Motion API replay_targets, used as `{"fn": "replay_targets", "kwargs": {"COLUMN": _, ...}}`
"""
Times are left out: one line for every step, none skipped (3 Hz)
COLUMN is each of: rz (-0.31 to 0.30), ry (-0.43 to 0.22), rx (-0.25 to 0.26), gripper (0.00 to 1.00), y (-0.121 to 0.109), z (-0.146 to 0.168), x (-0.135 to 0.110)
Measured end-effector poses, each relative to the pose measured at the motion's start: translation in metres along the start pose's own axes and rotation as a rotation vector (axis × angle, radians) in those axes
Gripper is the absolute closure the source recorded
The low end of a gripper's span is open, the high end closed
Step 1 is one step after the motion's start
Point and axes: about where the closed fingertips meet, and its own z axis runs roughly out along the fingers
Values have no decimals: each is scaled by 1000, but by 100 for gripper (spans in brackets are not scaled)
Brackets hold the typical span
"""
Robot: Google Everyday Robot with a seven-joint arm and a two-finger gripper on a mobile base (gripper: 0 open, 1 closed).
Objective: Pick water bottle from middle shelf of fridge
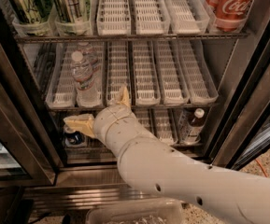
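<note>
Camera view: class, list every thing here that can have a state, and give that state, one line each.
Tall dark steel fridge: door open.
Small clear ribbed plastic water bottle: upright, capped, on the wire middle shelf, untouched.
White arm's tan claw: open, empty, at the middle shelf's front edge.
Red cola can: upright, top shelf.
Dark brown plastic bottle: upright, capped, bottom shelf.

Tool (96,107) spread wide — just below the water bottle (84,78) on the middle shelf (172,78).
</note>
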Motion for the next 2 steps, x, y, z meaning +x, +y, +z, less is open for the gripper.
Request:
{"fn": "replay_targets", "kwargs": {"rz": 0, "ry": 0, "rx": 0, "gripper": 0, "y": 0, "z": 0, "x": 0}}
{"fn": "replay_targets", "kwargs": {"rz": -25, "ry": -7, "rx": 16, "gripper": 0, "y": 1, "z": 1, "x": -3}}
